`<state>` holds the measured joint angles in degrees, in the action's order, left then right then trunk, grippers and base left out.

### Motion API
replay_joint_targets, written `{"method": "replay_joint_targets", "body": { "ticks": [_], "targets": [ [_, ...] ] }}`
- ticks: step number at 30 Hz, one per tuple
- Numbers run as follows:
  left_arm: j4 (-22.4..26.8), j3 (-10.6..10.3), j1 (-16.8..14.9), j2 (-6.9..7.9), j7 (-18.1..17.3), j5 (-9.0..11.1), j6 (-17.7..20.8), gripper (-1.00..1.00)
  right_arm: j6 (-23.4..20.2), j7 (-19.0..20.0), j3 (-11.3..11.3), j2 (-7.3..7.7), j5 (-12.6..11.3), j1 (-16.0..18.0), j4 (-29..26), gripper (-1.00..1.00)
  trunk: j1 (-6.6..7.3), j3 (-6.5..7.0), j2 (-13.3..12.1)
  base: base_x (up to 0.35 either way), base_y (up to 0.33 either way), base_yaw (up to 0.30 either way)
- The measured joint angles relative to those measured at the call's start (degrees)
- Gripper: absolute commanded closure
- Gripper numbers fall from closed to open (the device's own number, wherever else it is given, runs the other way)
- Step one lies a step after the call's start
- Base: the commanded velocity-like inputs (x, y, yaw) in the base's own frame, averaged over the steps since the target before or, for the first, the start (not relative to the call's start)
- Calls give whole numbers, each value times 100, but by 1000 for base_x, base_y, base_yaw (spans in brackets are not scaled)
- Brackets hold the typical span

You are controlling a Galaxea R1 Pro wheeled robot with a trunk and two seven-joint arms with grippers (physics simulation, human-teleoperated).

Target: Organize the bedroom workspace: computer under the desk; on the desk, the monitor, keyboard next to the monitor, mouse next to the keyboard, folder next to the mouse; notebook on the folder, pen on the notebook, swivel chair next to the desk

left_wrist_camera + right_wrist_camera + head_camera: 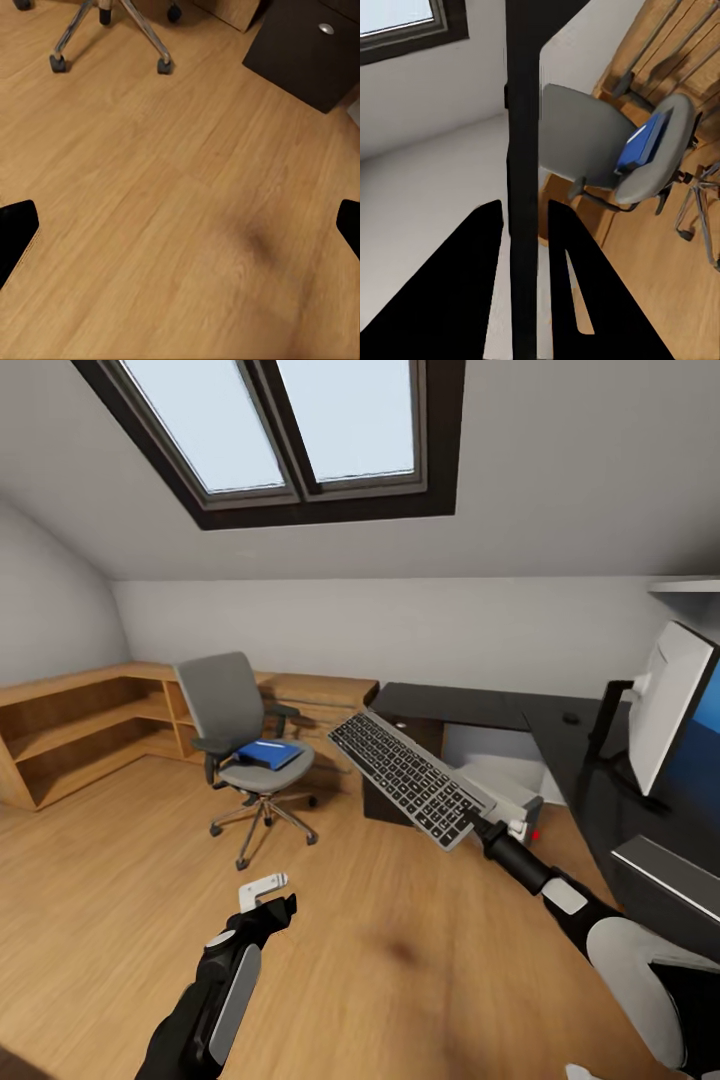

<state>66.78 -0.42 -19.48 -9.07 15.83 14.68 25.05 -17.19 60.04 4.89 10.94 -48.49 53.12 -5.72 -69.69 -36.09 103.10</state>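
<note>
The right gripper has its jaws clamped on one short end of the keyboard, held aloft beside the bench; stiff and light, it may swing, while the left gripper hangs wide open.

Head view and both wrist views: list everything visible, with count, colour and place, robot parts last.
keyboard: 1, grey with black keys, held in the air by the right claw, tilted
chair: 1, grey, on the floor before the wood shelves
folder: 1, blue, on the chair seat
monitor: 1, seen from its pale back, on the desk at right
mouse: 1, dark, on the desk
desk: 1, black, L-shaped, at right
computer: 1, light grey, under the desk
shelves: light wood, along the left wall
skylight: 1, dark frame, in the ceiling
left claw: open, over the bare floor
right claw: shut on the keyboard's edge
</note>
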Motion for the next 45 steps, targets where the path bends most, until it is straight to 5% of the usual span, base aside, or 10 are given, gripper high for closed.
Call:
{"method": "replay_joint_targets", "body": {
  "ticks": [7, 11, 18, 25, 35, 45],
  "targets": [
    [0, -8, 0, -6, -6, -3, -2, -100, 12, -610, 49, -130, -1144, 0, 17, 100, -1, 0, 0, 213, 147, 0],
    [-1, -24, 0, -13, -24, -12, -8, -100, 11, -994, 51, -141, -1403, 0, 18, 100, 19, 17, -39, 42, 20, 0],
    [-188, -55, 0, -22, 4, -15, -1, -100, -17, -1486, 47, -145, -1455, 2, 11, 100, 172, 143, -320, 5, 2, 0],
    [-745, -454, 0, -29, 34, -6, -83, -100, -38, -1594, 43, -134, -1453, 4, -28, 100, 326, 269, -600, 0, 0, 0],
    [-2186, -537, 0, -27, 8, -14, -1192, -100, -177, -1620, 14, -119, -1443, 12, -55, 100, 546, 448, -1001, 0, 0, 0],
    [-2928, -563, -1, -50, -13, -20, -1392, -100, -477, -2161, 47, -94, -1462, 20, -560, 100, 766, 628, -1403, 0, 0, 0]
  ]
}}
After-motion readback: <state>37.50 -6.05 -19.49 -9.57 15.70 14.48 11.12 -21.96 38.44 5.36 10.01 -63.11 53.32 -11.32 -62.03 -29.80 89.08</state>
